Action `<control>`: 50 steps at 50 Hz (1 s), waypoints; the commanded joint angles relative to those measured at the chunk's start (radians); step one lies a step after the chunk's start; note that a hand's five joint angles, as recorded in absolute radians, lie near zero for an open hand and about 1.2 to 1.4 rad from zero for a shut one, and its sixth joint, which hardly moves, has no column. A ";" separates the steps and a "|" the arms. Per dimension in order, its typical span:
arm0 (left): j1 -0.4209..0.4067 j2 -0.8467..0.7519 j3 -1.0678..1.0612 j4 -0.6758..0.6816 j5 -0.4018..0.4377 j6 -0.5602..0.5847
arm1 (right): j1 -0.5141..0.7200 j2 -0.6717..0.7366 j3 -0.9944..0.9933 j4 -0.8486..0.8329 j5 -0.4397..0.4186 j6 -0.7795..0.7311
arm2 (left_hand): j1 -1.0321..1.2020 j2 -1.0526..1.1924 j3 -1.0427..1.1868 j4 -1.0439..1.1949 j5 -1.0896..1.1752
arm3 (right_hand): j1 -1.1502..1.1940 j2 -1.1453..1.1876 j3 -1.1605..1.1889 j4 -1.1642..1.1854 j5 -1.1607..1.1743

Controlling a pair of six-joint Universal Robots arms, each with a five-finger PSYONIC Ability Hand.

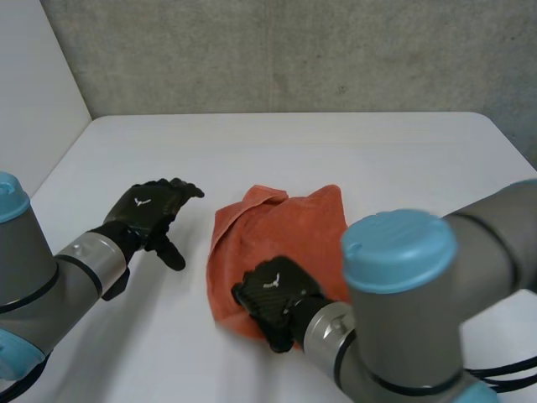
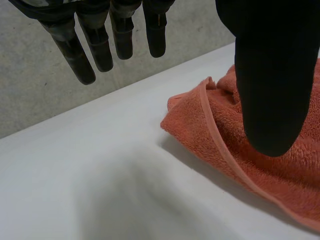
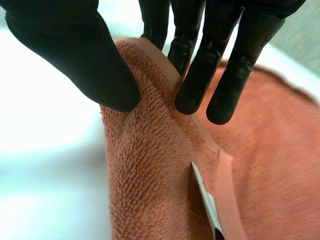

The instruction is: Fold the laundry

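One coral terry towel (image 1: 285, 243) lies rumpled and part-folded in the middle of the white table (image 1: 336, 143). The right hand (image 1: 273, 302) is on its near edge, thumb and fingers pinching a raised ridge of pile between them. The left hand (image 1: 151, 210) hovers just beside the towel's left side, fingers straight and spread, touching nothing.

Here is the danger, as I read it: that pinch takes only a shallow bite of thick cloth, so a quick lift could let the ridge slide out. It may also have caught just the top layer, and then the fold would peel open rather than carry over. With the left hand off the cloth, nothing pins the towel, so a pull could drag the whole bundle across the table.

The count: one towel, one pale label (image 3: 206, 200) on it, two hands, one table.
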 commanded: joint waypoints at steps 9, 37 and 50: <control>0.001 -0.038 0.045 0.200 0.092 0.075 | -0.069 -0.415 0.113 0.209 -0.012 -0.153 | -0.061 -0.038 -0.049 -0.037 -0.028 | 0.441 0.222 0.217 0.208 0.241; -0.111 -0.347 0.236 0.312 0.347 0.288 | -0.316 -0.673 0.242 0.233 -0.016 -0.160 | 1.107 1.131 1.119 1.131 1.140 | 0.441 0.222 0.217 0.208 0.241; -0.121 -0.023 0.082 0.352 -0.127 0.150 | -0.510 -0.533 0.184 -0.015 -0.019 -0.138 | 1.107 1.131 1.119 1.131 1.140 | 0.441 0.222 0.217 0.208 0.241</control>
